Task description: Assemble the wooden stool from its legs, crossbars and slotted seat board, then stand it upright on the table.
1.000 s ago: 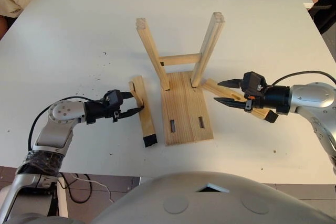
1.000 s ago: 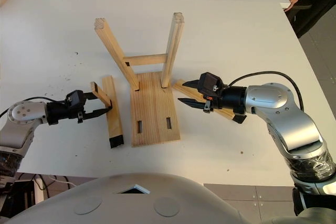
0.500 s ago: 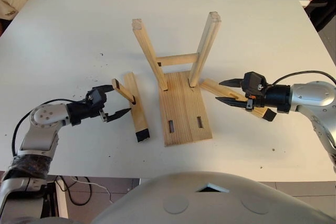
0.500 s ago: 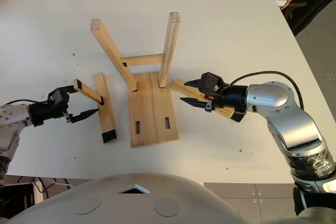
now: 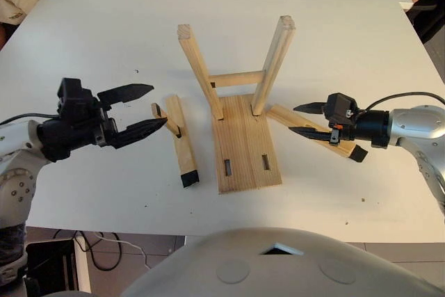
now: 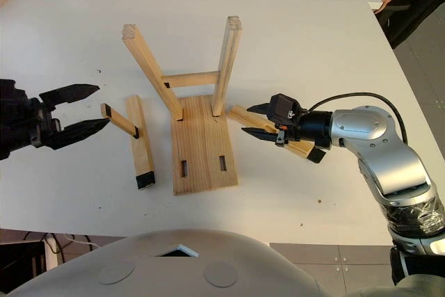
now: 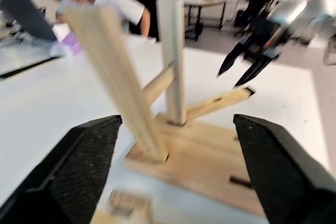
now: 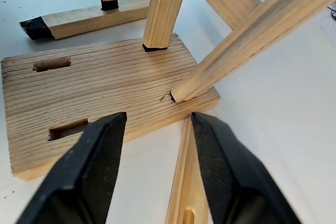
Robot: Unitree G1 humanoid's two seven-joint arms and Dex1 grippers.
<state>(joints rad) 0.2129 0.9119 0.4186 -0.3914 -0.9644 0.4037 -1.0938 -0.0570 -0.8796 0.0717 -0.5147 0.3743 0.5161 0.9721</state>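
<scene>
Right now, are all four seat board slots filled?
No, only two legs stand in the seat board; its two near slots are empty.

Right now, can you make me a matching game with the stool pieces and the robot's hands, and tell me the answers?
Things:
1. seat board
2. crossbar
3. left gripper
4. right gripper

States:
A. open, over the loose leg right of the board
B. lies flat, two slots empty
C. open, holds nothing, on the board's left
D. joins the two standing legs

Pairs: 1-B, 2-D, 3-C, 4-A.
</scene>
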